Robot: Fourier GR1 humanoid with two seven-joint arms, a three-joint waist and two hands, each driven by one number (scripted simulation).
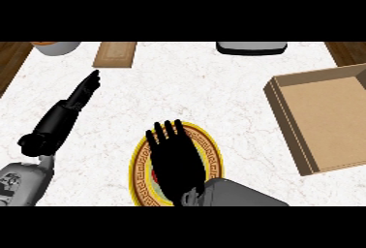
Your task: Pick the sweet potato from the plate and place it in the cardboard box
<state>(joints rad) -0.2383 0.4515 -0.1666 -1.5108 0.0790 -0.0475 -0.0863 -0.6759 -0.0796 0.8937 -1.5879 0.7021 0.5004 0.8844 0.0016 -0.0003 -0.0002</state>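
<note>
A round plate (pixel 209 145) with a yellow rim and a brown patterned band lies near the counter's front edge. My right hand (pixel 174 160) is spread flat over its middle, fingers straight and pointing away from me, and covers most of it. Only a reddish sliver (pixel 153 174) shows at the hand's left edge, probably the sweet potato; the rest is hidden. The open cardboard box (pixel 325 123) sits at the right, apart from the plate, with nothing visible inside. My left hand (pixel 70 107) rests at the left of the counter, fingers straight, holding nothing.
A wooden cutting board (pixel 114 54) lies at the back left, with a grey bowl (pixel 55 47) beside it in the corner. A dark appliance (pixel 251 47) stands at the back centre-right. White marble counter (pixel 214 92) separates plate, box and back items.
</note>
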